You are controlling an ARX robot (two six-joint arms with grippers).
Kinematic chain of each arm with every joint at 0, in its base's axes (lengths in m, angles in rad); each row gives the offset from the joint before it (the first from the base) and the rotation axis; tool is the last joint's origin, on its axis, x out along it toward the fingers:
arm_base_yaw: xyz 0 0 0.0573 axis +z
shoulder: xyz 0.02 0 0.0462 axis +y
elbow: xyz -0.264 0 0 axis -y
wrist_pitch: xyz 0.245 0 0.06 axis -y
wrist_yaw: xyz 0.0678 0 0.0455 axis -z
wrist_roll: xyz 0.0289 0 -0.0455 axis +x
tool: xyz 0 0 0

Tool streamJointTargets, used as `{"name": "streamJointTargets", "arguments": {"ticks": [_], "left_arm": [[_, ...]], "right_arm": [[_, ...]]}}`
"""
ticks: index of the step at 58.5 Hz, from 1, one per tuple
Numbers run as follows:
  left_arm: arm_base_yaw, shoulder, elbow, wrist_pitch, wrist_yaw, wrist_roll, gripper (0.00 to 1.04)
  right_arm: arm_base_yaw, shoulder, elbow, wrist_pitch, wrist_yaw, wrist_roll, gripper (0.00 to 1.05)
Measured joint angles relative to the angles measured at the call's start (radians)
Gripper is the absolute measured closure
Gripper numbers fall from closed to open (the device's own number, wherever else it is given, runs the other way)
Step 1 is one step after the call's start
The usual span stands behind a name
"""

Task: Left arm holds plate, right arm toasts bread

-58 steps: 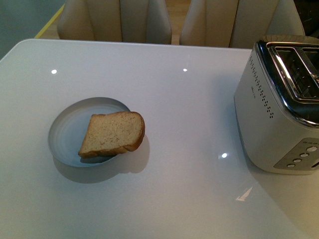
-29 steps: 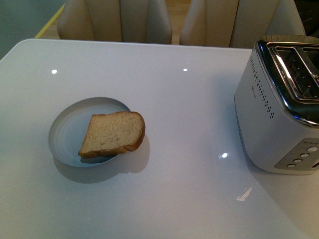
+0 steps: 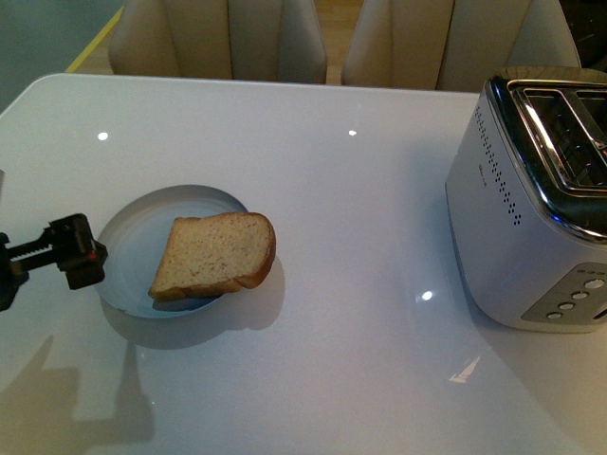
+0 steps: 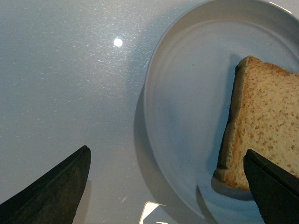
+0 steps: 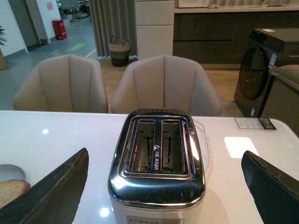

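Left gripper (image 3: 87, 254): newly entered at the left edge of the front view, where no arm was seen half a second ago; now stationed just beside the left rim of the plate (image 3: 133, 242). Jaws are held wide apart, with nothing gripped. Plate and bread (image 3: 213, 254) are found unmoved on the white table (image 3: 332, 190), the slice propped over the plate's right rim. The hold on the plate is judged to be in approach, not yet made. By the left wrist view alone the jaws are shown spanning the rim, one over bare table, one over the bread's corner; contact cannot be told. Right gripper (image 5: 164, 155): absent from the front view, recorded only by its wrist view, spread wide, empty, facing the toaster (image 5: 156, 189) and its vacant slots.
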Motion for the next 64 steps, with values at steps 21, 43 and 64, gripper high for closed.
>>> {"name": "streamJointTargets", "arguments": {"ticks": [21, 43, 64], "left_arm": [[-0.027, 0.160, 0.141, -0.061, -0.039, -0.041, 0.07], [-0.070, 0.195, 0.227, -0.155, -0.100, -0.039, 0.52], [-0.061, 0.161, 0.177, -0.174, 0.056, -0.261, 1.02]], "right_arm": [[0.000, 0.000, 0.000, 0.000, 0.000, 0.000, 0.09], [0.000, 0.000, 0.000, 0.000, 0.000, 0.000, 0.09], [0.000, 0.000, 0.000, 0.000, 0.000, 0.000, 0.09]]}}
